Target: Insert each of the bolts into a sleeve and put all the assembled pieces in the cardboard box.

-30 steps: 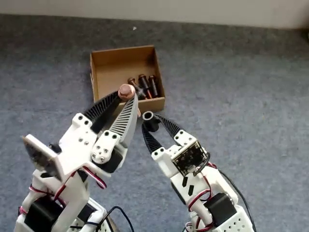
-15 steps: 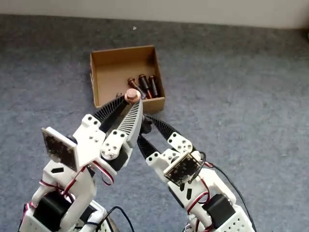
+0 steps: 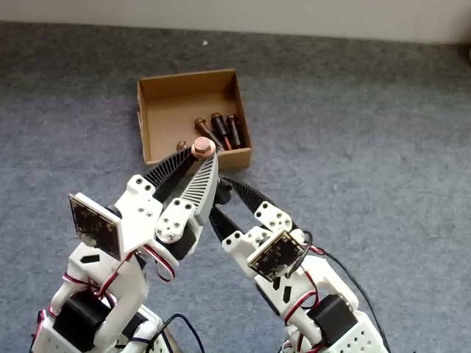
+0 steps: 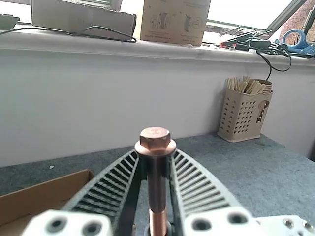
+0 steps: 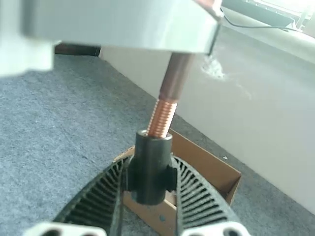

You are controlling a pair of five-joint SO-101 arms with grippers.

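Two parts meet near the cardboard box [image 3: 176, 110]: the left gripper [image 4: 155, 153] clamps the bolt [image 4: 155, 141], its threaded tip at the mouth of the sleeve [image 5: 149, 162] clamped in the right gripper [image 5: 150, 171]. Hold both axes aligned; push straight, gently.

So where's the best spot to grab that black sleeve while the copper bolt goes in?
Its round side wall, from the side, as the right gripper does. The sleeve stands upright with its open end up, where the bolt enters, so that end should stay clear.
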